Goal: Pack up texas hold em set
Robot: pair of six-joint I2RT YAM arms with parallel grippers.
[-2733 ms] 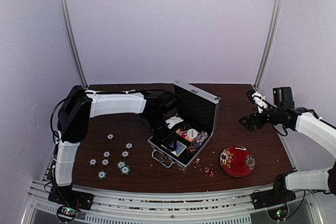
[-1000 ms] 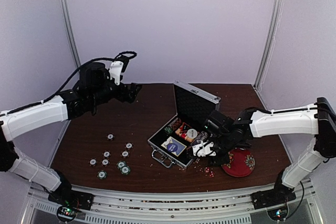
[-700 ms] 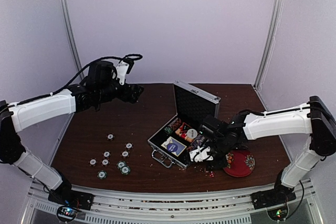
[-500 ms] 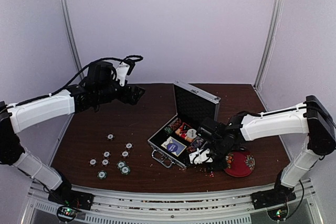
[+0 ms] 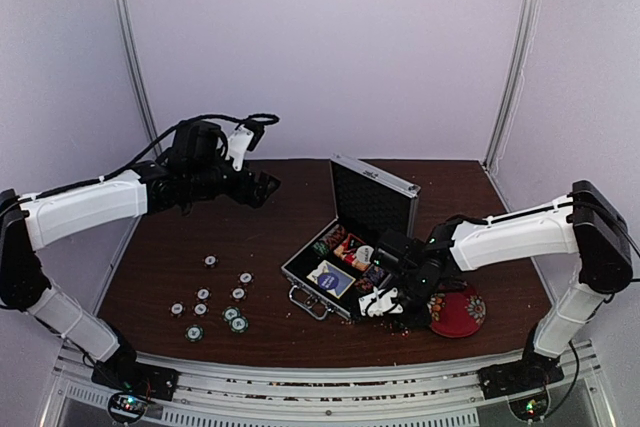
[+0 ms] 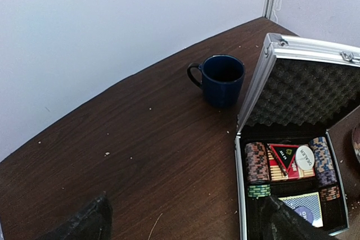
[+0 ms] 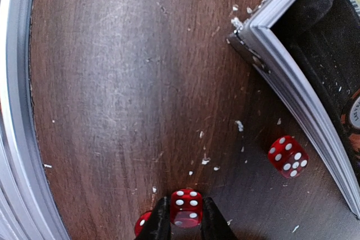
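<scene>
Right pincer point(image 7: 185, 222) clenches a red die point(image 7: 186, 203) (top view hides it); left pincer point(image 6: 185, 226) spread.

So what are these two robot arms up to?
They are packing a poker set. The right gripper pinches a small red die on the dark wooden table, beside the open silver aluminium briefcase that holds chip stacks. The left gripper hangs open above the table's far left, holding nothing. Round striped poker chips lie loose left of the case.
</scene>
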